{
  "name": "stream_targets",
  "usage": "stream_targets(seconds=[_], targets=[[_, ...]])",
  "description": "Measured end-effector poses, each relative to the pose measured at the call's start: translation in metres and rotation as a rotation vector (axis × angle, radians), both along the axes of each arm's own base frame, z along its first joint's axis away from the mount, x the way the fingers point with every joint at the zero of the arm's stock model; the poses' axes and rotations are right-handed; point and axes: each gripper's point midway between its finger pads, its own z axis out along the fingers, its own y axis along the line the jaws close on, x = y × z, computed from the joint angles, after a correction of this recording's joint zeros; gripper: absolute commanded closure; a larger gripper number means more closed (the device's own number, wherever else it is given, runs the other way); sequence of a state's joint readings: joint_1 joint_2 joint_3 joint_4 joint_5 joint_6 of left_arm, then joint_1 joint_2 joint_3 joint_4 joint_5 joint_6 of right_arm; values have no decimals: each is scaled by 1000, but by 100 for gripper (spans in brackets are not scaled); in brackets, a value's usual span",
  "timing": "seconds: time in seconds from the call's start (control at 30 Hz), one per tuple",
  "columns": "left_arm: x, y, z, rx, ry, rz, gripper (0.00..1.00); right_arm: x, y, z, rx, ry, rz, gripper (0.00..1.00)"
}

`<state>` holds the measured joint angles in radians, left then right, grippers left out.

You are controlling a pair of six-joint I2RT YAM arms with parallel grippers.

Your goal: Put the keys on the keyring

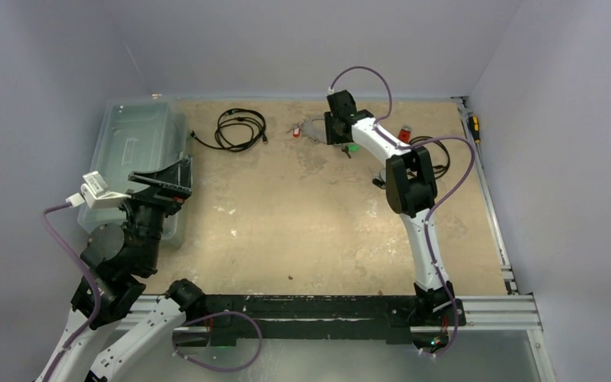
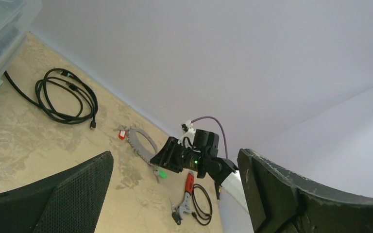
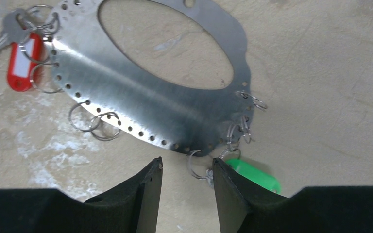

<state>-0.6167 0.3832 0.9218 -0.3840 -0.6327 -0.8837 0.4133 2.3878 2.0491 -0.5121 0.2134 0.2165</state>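
Observation:
The keyring is a flat grey metal hoop with holes and small split rings along its rim, lying on the table at the far middle. A red-tagged key hangs at one end, and a green-tagged key lies at the other. My right gripper hovers low over the hoop's near rim, open, with one small split ring in the gap beside the right finger. A black-tagged key lies apart by the wrench. My left gripper stays wide open and empty, far off at the left.
A clear plastic bin stands at the left next to the left arm. A coiled black cable lies at the back. A red-handled wrench and a small cable loop lie right of the hoop. A screwdriver rests on the right rail.

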Motion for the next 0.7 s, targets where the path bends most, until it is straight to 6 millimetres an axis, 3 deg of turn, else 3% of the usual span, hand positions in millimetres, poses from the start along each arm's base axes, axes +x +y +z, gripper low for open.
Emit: stream_targets(seconds=[0.27, 0.7], targets=[[0, -1, 1, -11, -2, -5, 1, 4, -14, -22, -3, 33, -19, 56], [-4, 5, 1, -34, -30, 9, 4, 4, -7, -22, 23, 36, 5, 60]])
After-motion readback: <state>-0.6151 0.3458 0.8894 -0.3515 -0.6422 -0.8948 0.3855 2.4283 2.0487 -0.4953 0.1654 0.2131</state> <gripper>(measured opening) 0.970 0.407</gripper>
